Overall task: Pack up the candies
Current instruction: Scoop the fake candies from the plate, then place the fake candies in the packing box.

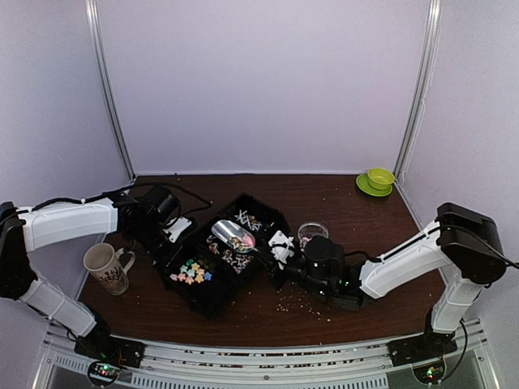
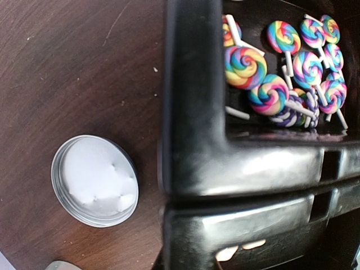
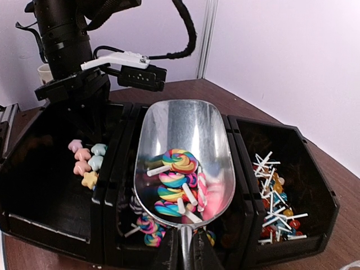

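The candies [image 3: 177, 180] catching my eye are rainbow swirl lollipops, lying heaped in the bowl of a metal scoop [image 3: 185, 129] just ahead of the right gripper [image 3: 188, 256]. That gripper is pinching the scoop's handle with its jaws closed on it, holding the bowl over the middle compartment of a black bin [image 3: 304, 169]. More swirl lollipops [image 2: 270, 93] are lying in that compartment beneath the scoop.

As the right gripper is facing, thin white sticks [image 3: 273, 197] with red and orange heads are sitting in the end compartment to its right. The pastel star pieces [image 3: 87, 163] are sitting in the end compartment to its left.

Those stars are lying just beside the left gripper [image 3: 73, 104], which is reaching down at the bin's far wall. Its jaws are pressed together; whether they are gripping the wall I cannot tell.

Below the left gripper, outside the bin, a shallow round metal dish [image 2: 95, 180] with a white inside is sitting on the brown table [image 1: 349, 207]. A patterned mug [image 1: 105, 267] is standing near the left arm. A small clear round jar [image 1: 312, 233] is sitting just beside the right gripper, with pale crumbs [image 1: 296, 304] scattered near it. A green cup on a saucer [image 1: 377, 180] is standing well apart.
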Controlling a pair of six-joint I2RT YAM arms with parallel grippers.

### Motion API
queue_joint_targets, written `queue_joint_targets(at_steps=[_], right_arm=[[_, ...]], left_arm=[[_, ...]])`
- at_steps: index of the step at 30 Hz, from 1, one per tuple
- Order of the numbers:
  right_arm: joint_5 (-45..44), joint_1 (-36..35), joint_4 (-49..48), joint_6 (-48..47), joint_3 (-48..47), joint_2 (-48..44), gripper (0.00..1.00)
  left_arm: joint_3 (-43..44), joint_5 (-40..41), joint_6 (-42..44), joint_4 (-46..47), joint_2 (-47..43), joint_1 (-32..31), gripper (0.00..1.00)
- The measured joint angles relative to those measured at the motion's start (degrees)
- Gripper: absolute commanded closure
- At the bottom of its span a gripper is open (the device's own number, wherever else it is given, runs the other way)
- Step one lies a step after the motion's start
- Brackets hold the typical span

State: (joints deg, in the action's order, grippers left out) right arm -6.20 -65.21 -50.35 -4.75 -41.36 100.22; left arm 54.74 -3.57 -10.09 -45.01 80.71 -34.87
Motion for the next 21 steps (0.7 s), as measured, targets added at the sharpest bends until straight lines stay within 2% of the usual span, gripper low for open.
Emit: queue_joint_targets(at_steps=[4, 21], right_arm=[[-1.9, 0.0, 5.8, 0.0, 2.2, -4.8, 1.00], [-9.7, 2.4, 45.9, 0.5, 1.4, -34.4, 1.00]], left_arm=[[0.0, 0.2, -0.3, 0.0, 0.0, 0.2, 1.00], [0.0, 1.3, -0.8, -0.1, 0.4, 0.2, 1.00]])
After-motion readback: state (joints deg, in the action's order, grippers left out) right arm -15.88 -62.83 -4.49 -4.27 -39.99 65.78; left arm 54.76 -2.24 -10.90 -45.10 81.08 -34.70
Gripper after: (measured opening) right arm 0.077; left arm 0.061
